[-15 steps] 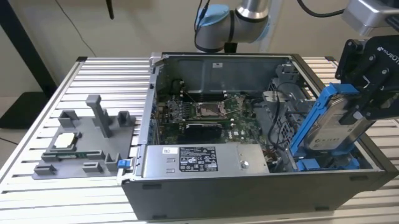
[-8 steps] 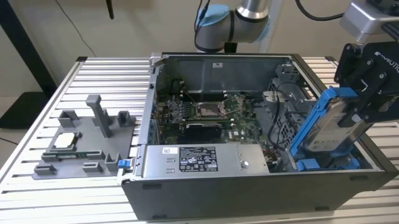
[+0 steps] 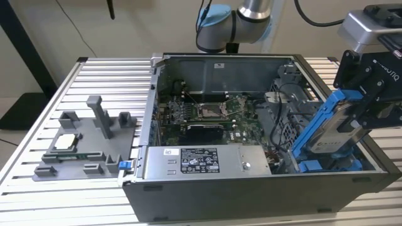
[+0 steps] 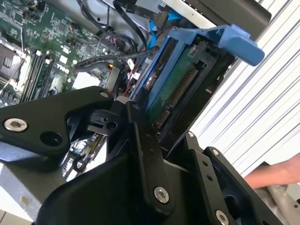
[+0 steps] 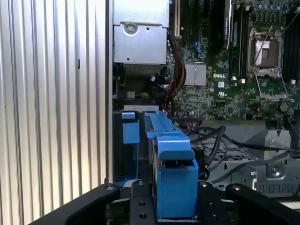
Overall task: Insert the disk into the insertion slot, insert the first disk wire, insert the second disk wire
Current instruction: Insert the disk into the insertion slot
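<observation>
The black gripper (image 3: 351, 123) is clamped on the disk (image 3: 331, 136), and in the first wrist view its fingers (image 5: 139, 206) press against the two sides of the blue frame. The disk hangs tilted, its upper end leaning toward the exterior view's right. Its lower end is down inside the open computer case (image 3: 251, 197), right at the slot (image 3: 326, 165) with its blue rails; whether the two touch I cannot tell.

The case lies open side up on a table (image 3: 94, 80) of ribbed aluminium slats, with a pale wall behind. The case wall stands just beside the disk on the exterior view's right. A tangle of black cables (image 5: 220, 140) lies close on the slot's other side, so room is tight there. The middle of the case, over the green board (image 3: 242, 123), is open.

On the exterior view's left the table carries a grey holder (image 3: 94, 136) with one chip (image 3: 66, 140) on it, just beside the case. Bare slats run around the holder to the table's edge.

I count one arm (image 3: 242, 19), one disk, one case, one grey power box (image 3: 207, 162) along the near wall, and one square socket (image 3: 209, 110) on the board. A person's hand (image 4: 276, 173) lies over the slats in the second wrist view, beside the gripper
</observation>
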